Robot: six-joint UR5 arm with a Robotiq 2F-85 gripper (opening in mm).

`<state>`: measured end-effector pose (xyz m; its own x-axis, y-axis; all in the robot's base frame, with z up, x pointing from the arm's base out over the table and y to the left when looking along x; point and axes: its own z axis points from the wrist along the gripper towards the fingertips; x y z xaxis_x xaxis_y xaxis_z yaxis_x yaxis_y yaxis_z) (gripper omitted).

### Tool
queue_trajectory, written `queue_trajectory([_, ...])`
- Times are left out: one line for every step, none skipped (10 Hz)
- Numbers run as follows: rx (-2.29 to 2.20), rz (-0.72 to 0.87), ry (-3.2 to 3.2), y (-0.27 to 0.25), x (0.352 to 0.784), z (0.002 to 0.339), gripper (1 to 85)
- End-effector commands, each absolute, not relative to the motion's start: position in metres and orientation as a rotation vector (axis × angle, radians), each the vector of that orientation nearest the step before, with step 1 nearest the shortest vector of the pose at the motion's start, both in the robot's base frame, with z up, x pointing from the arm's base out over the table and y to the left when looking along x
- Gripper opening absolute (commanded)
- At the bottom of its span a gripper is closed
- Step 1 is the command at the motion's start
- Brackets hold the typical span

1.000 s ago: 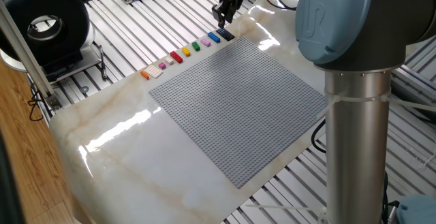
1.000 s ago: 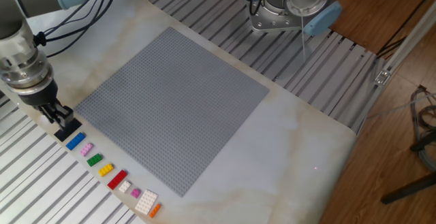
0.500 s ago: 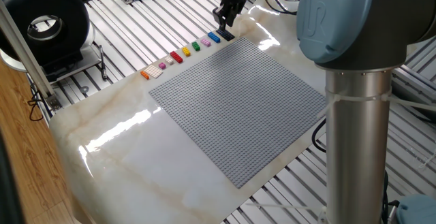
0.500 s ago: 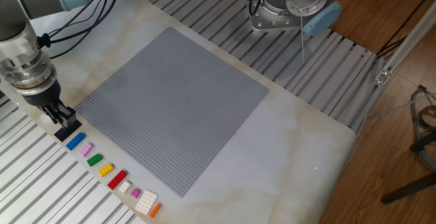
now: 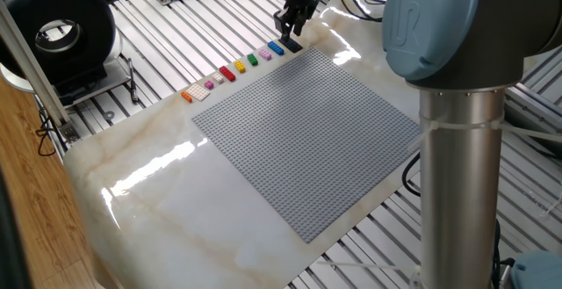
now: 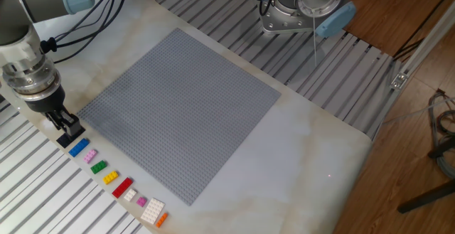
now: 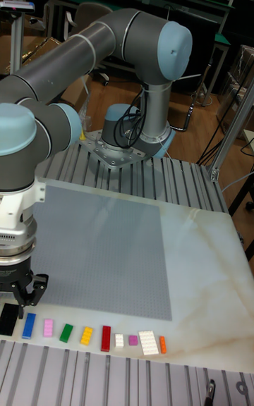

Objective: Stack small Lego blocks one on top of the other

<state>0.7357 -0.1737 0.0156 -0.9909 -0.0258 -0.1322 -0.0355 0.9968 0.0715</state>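
Hovering beside the baseplate (image 7: 99,251), the gripper (image 7: 23,298) is hanging just above the navy brick (image 7: 8,318) with fingers parted, grasping nothing. Bricks are lying in a row along the baseplate's edge, unstacked.

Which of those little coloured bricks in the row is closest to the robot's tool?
The dark navy brick, at the row's end. The tool hangs right beside it; the blue brick comes next.

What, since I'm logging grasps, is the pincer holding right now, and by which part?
Nothing. The pincer hovers empty, fingers apart, over the dark navy block, which lies flat at the end of the row.
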Motion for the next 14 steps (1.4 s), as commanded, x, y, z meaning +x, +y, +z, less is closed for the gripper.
queue_trajectory([-0.003, 0.127, 2.995, -0.175, 0.738, 0.012, 46.3])
queue_trajectory([0.013, 0.131, 2.997, -0.174, 0.738, 0.010, 46.3])
queue_trajectory([0.025, 0.132, 2.998, -0.174, 0.737, 0.010, 46.0])
queue_trajectory([0.038, 0.133, 2.998, -0.175, 0.738, 0.008, 45.3])
queue_trajectory([0.045, 0.131, 2.996, -0.175, 0.739, 0.007, 45.3])
queue_trajectory([0.048, 0.131, 2.997, -0.175, 0.738, 0.007, 45.3])
queue_trajectory([0.043, 0.128, 2.997, -0.175, 0.738, 0.007, 45.3])
queue_trajectory([0.036, 0.128, 2.997, -0.176, 0.738, 0.006, 45.3])
queue_trajectory([0.034, 0.127, 2.991, -0.176, 0.740, 0.004, 45.0])
queue_trajectory([0.031, 0.125, 2.991, -0.176, 0.740, 0.004, 45.0])
queue_trajectory([0.029, 0.125, 2.991, -0.176, 0.740, 0.003, 44.7])
queue_trajectory([0.027, 0.127, 2.989, -0.176, 0.740, 0.002, 44.7])
queue_trajectory([0.025, 0.127, 2.989, -0.176, 0.740, 0.002, 44.7])
queue_trajectory([0.022, 0.126, 2.989, -0.176, 0.740, 0.001, 44.7])
